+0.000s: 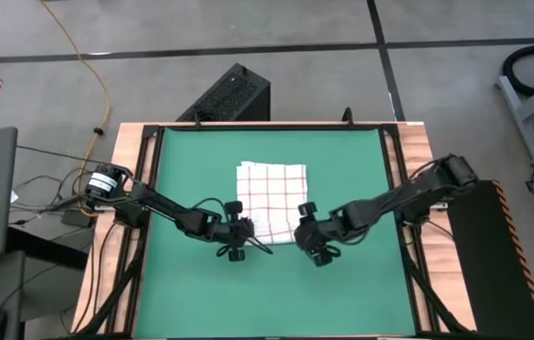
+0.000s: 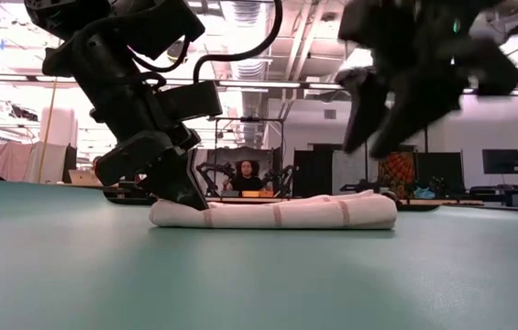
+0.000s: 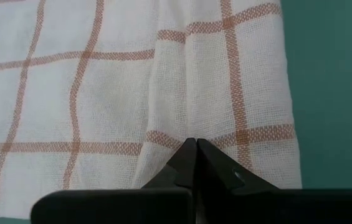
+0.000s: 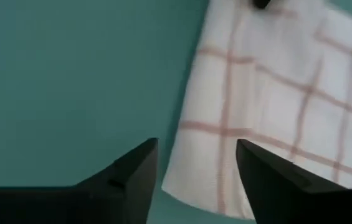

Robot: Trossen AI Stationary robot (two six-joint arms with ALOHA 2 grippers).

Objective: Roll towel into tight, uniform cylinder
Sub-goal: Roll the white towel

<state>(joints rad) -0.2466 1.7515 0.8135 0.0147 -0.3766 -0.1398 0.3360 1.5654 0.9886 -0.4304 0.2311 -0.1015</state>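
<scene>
The white towel (image 1: 271,194) with thin red grid lines lies on the green mat (image 1: 191,283), a little beyond its middle. In the low view its near edge (image 2: 277,213) looks thick, with layers lying over one another. My left gripper (image 3: 196,144) is shut at the left part of that near edge. My right gripper (image 4: 197,162) is open and hangs above the towel's near right corner (image 4: 207,186), clear of it, as the low view (image 2: 369,119) shows. My left gripper pinches a small pucker of the towel's cloth (image 3: 191,132) between its two shut fingertips, near the towel's near left end (image 2: 171,213). The fingers slant down from the near left side. Creases run from the tips across the cloth. The towel rests on the mat.
The mat fills the table inside a black frame (image 1: 153,132), with wooden margins (image 1: 120,151) at the sides. Bare mat lies to the near side and on both sides of the towel. In the low view a person (image 2: 245,176) sits in the room beyond the table.
</scene>
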